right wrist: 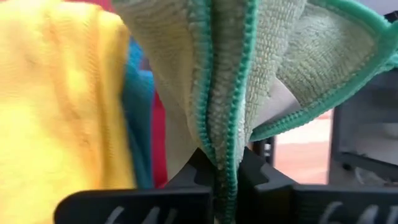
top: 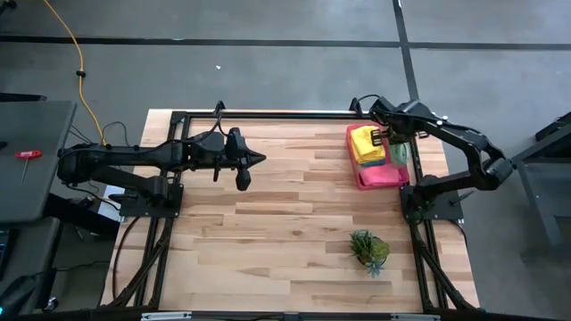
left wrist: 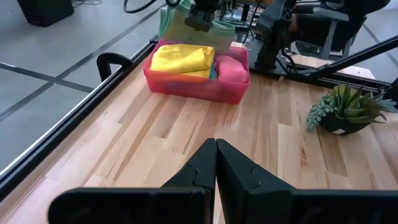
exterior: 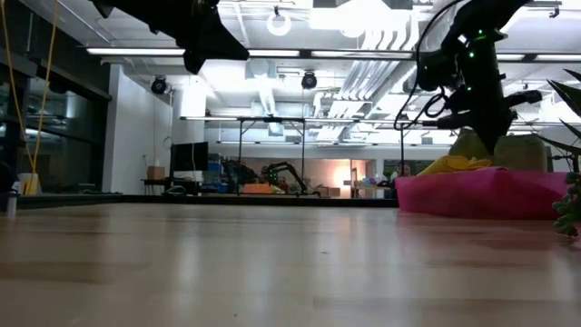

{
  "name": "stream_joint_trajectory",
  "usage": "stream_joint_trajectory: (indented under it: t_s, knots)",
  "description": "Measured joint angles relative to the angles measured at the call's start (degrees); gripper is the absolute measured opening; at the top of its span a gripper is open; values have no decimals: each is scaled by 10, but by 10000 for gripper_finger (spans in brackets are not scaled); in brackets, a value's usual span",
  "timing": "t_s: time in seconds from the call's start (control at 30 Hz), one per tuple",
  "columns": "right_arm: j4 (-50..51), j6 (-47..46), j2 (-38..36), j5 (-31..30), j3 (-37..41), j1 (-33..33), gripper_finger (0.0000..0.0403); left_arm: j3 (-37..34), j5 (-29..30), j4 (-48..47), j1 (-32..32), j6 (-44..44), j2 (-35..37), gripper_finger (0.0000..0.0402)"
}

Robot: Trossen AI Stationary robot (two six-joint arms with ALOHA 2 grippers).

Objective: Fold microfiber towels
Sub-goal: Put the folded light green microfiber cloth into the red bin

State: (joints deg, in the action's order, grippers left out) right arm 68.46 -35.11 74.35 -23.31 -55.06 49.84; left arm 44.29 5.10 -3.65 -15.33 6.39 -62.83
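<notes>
**Green towel pinched at its hem, above the tray**

We see the right tool (right wrist: 227, 177) clamped on the pale green towel (right wrist: 249, 74) by its stitched edge, above the pink tray (top: 379, 176) at the high view's upper right. It hangs limp: light, soft, best held at hems or corners. Yellow towel (top: 366, 143) stays in the tray. Left tool (left wrist: 216, 163), closed and empty, waits over the worktop (top: 285, 223).

this is a robotics lab or workshop, a big open industrial hall. the butcher-block tabletop (top: 294, 223) sits in a black metal frame (top: 268, 115) on a grey concrete floor (top: 268, 71) marked with dark lines. a yellow cable (top: 78, 71) trails across the floor. overhead run exposed white ducts (exterior: 272, 95) and strip lights (exterior: 263, 51), and another robot arm (exterior: 286, 173) stands on a bench far behind.
</notes>
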Motion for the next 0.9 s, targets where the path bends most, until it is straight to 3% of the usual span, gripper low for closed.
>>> stream_joint_trajectory:
  t_s: [0.37,0.57,0.9]
  knots:
    - [-44,-43,0,94,1,-22,0,0,0,0,0,5,0,0]
    - [-116,-94,0,154,1,-51,0,0,0,0,0,5,0,0]
    - [-142,-139,39,165,1,-111,0,0,0,-41,0,5,0,0]
